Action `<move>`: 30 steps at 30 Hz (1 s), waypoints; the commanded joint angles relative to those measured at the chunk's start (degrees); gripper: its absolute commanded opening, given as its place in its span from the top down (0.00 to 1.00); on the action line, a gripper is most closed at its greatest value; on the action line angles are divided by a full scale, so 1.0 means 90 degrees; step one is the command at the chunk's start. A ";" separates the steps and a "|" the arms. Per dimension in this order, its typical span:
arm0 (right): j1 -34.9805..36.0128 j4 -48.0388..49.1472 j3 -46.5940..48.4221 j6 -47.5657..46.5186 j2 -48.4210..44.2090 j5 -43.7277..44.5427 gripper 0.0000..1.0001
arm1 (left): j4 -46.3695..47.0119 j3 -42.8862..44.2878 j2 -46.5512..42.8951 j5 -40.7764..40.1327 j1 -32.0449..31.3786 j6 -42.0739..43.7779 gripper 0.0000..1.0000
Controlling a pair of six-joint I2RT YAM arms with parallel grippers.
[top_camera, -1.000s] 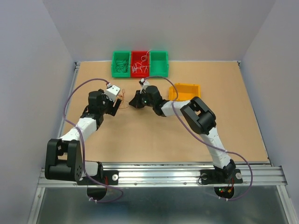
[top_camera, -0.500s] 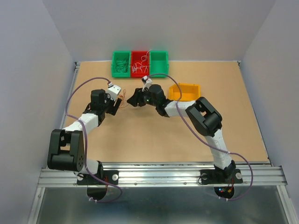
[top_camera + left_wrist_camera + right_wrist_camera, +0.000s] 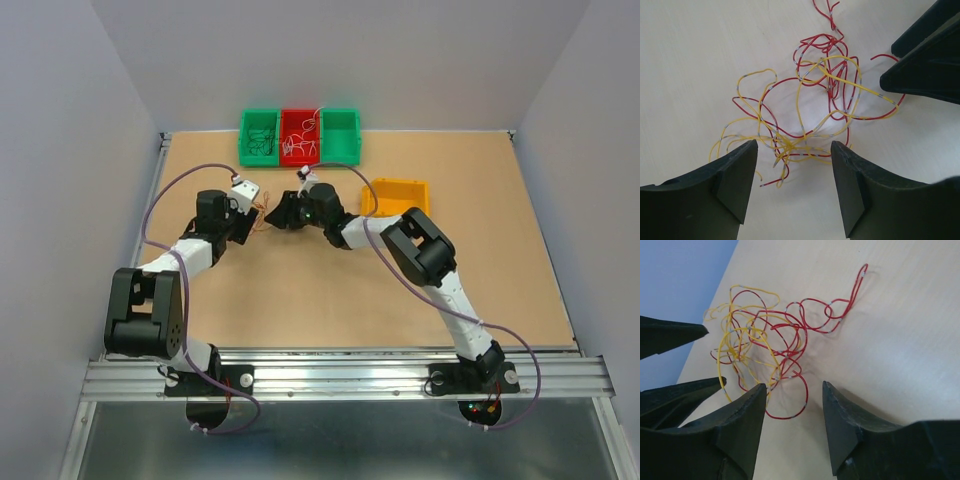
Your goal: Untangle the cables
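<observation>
The cables (image 3: 263, 216) are a small tangle of thin red and yellow wires lying on the tan table between my two grippers. In the left wrist view the cables (image 3: 790, 145) spread out just ahead of my left gripper (image 3: 794, 150), which is open; a few yellow and red strands lie between its tips. In the right wrist view the cables (image 3: 760, 340) lie ahead and left of my open right gripper (image 3: 793, 385), and one red loop reaches between its tips. The grippers face each other across the tangle. Neither holds a wire.
At the far edge stand a green bin (image 3: 259, 158), a red bin (image 3: 298, 160) holding more wires, and a second green bin (image 3: 340, 157). A yellow bin (image 3: 398, 196) sits just beyond the right arm's forearm. Grey walls enclose the table.
My right gripper has opened from shut and shifted left toward the tangle. My left gripper has narrowed a little and stayed about in place.
</observation>
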 commanded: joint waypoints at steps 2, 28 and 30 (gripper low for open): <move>0.0104 0.0243 0.0572 0.0250 0.0182 -0.0360 0.61 | 0.0215 0.0272 0.0038 -0.0060 -0.0005 0.0054 0.31; 0.0094 0.0311 -0.2231 -0.1244 -0.2503 0.1300 0.99 | 0.0332 0.0126 -0.0167 -0.0159 0.0093 0.0267 0.30; 0.0104 0.0311 -0.2221 -0.1273 -0.2503 0.1280 0.99 | 0.0371 0.0106 -0.0138 -0.0100 0.0093 0.0337 0.27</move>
